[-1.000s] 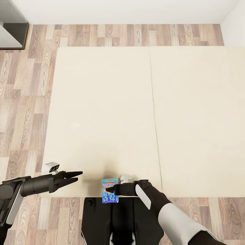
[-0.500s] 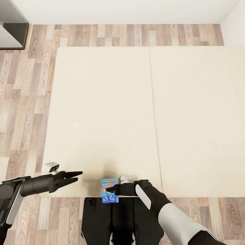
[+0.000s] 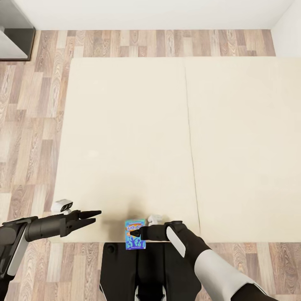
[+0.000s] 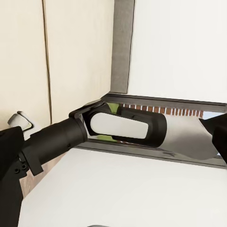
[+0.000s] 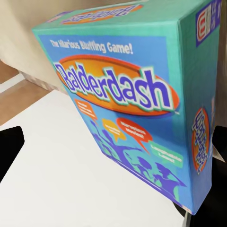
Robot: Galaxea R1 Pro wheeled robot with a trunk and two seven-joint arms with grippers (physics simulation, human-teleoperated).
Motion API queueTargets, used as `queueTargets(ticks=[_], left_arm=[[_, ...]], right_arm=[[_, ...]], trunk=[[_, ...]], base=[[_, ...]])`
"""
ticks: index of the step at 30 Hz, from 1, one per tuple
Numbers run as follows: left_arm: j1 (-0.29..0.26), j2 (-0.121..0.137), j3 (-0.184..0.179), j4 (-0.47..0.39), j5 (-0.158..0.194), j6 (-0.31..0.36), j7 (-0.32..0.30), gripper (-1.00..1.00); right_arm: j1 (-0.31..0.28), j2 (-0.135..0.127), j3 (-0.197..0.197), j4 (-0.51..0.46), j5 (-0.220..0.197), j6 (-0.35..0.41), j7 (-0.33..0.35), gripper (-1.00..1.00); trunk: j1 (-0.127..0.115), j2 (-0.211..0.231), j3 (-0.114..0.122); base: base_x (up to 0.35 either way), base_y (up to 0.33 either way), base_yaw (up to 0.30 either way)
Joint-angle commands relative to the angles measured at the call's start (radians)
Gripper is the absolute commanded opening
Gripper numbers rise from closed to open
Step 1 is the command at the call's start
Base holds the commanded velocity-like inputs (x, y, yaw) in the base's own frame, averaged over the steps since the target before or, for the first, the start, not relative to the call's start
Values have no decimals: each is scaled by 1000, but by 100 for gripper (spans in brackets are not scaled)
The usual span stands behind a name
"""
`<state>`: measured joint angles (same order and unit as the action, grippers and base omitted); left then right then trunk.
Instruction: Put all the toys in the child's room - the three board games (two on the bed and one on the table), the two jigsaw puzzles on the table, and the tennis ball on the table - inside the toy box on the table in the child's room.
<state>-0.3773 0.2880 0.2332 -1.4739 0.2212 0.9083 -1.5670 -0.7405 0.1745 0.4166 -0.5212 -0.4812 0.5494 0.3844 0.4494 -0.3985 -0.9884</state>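
The bed (image 3: 125, 138) takes up most of what I see from the head camera: a wide cream surface split by one seam, with plank floor (image 3: 29, 125) around it and a corner of dark furniture (image 3: 14, 39) at the far left. I'm parked at its near edge, close enough for both arms to work over the mattress without stretching.

My right arm crosses in front of the trunk, and its right gripper (image 3: 138, 233) sits at the right edge of the blue board game (image 3: 135, 234), at the near edge of the bed just above my base. In the right wrist view the box (image 5: 132, 104) looms close and tilted, its "Balderdash" lid facing the camera. I judge the fingers are pinching the box by its side, which would account for the tilt, though I can't be sure it is clear of the mattress.

The left gripper (image 3: 93, 217) hovers near the bed's near-left corner, fingers slightly spread, holding nothing, well apart from the box, parked out of the way I'd say.
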Motion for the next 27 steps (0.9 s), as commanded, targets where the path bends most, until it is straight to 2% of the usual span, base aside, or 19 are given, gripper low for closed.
queueTargets(ticks=[1, 19, 27], left_arm=[[0, 0, 0, 0, 0, 11, -4, 100], [0, 0, 0, 0, 0, 11, -4, 100], [0, 0, 0, 0, 0, 11, -4, 100]], right_arm=[[0, 0, 1, 0, -2, 4, 1, 100], [0, 0, 0, 0, -4, 4, 1, 100], [0, 0, 1, 0, -4, 4, 1, 100]], trunk=[[1, -2, -1], [1, -2, -1], [1, -2, -1]], base=[[0, 101, 0], [0, 35, 0], [0, 108, 0]])
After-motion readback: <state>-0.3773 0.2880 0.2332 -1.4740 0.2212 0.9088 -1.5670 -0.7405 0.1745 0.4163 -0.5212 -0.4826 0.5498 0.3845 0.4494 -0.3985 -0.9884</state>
